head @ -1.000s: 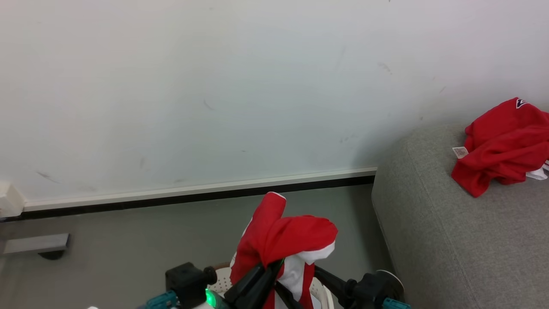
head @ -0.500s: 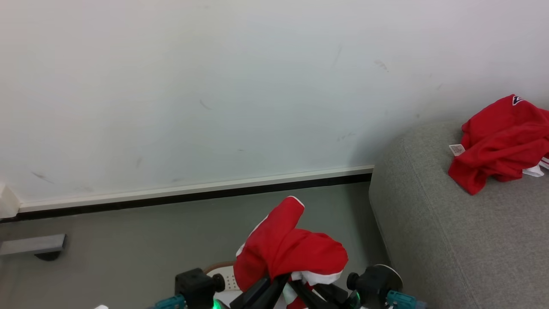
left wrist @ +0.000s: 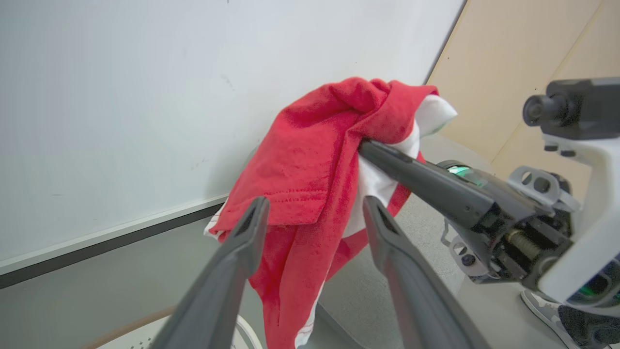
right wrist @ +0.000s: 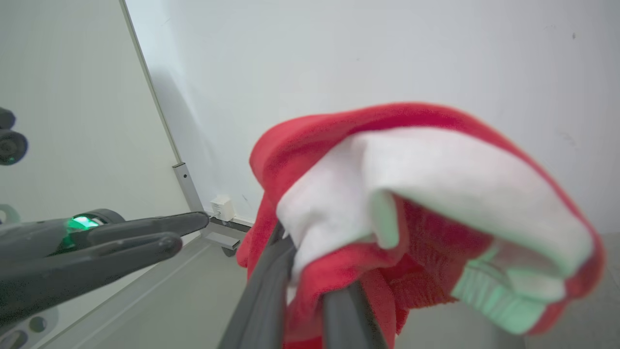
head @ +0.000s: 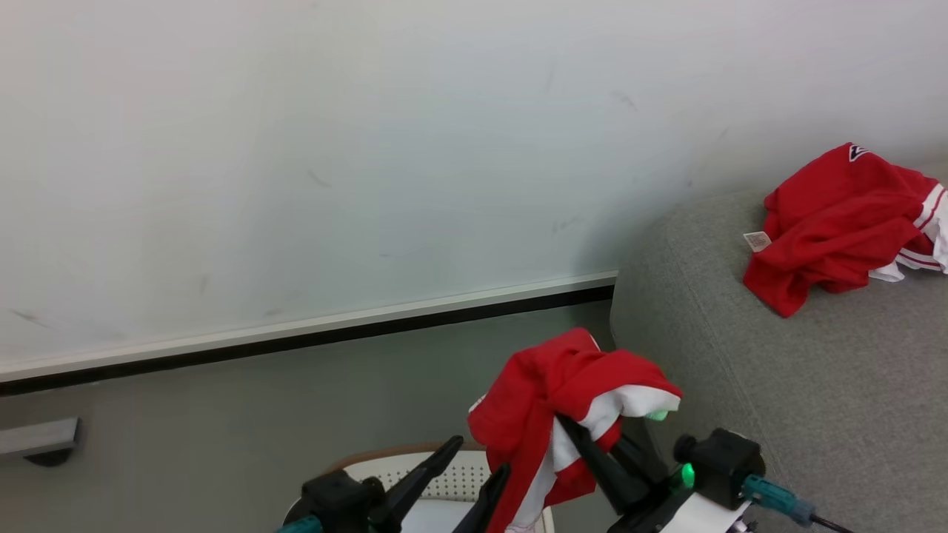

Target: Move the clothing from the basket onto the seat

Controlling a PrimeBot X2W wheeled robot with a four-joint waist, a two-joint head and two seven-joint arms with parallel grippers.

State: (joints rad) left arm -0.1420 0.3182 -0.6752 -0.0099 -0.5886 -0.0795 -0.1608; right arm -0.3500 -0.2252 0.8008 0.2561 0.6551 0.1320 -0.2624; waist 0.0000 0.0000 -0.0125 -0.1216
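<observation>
The right gripper (head: 572, 431) is clenching a red garment (head: 548, 377) with white panels, its fingers pinching into the bunched cloth. The garment is hanging in the air above the basket (head: 370, 454), draping down past the fingers, with its top folding over them like a hood. In the right wrist view the gripper's (right wrist: 310, 286) two fingers are disappearing into the red and white folds (right wrist: 436, 160).

The left gripper (head: 480, 455) is standing released, its fingers spread wide and holding nothing, just beside the hanging cloth. In the left wrist view its (left wrist: 316, 203) fingers are framing the lower part of the garment (left wrist: 300, 160), while the right wrist view is showing a gap between that gripper (right wrist: 184, 228) and the cloth.

The basket is sitting on the floor (head: 222, 414) below both grippers, close to the rounded end of the grey sofa (head: 815, 385). A second red garment (head: 829, 222) is lying crumpled on the sofa, a small white label (head: 757, 240) showing at its edge.
</observation>
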